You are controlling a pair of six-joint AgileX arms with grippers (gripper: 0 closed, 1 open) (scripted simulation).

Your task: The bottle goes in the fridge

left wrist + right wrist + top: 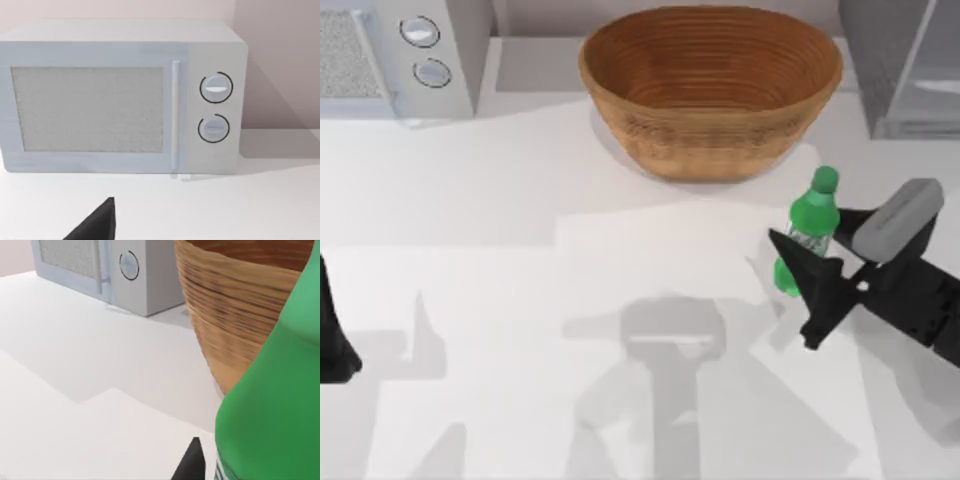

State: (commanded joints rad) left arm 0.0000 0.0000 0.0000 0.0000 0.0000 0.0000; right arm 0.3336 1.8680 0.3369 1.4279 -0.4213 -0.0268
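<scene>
Grasp step: right gripper sits at the bottle, which stands upright on the table, right side, just in front of the basket. Fingers look set on either side of the bottle's lower body, but can't tell if they're pinching it yet or just spread around it. Fridge is at the back right corner, well apart from the bottle. Next move likely needs a firm squeeze, a lift, then carry back-right to the fridge, clear of the basket rim. Left gripper parked at the table's left edge, facing the microwave; fingers can't tell.
</scene>
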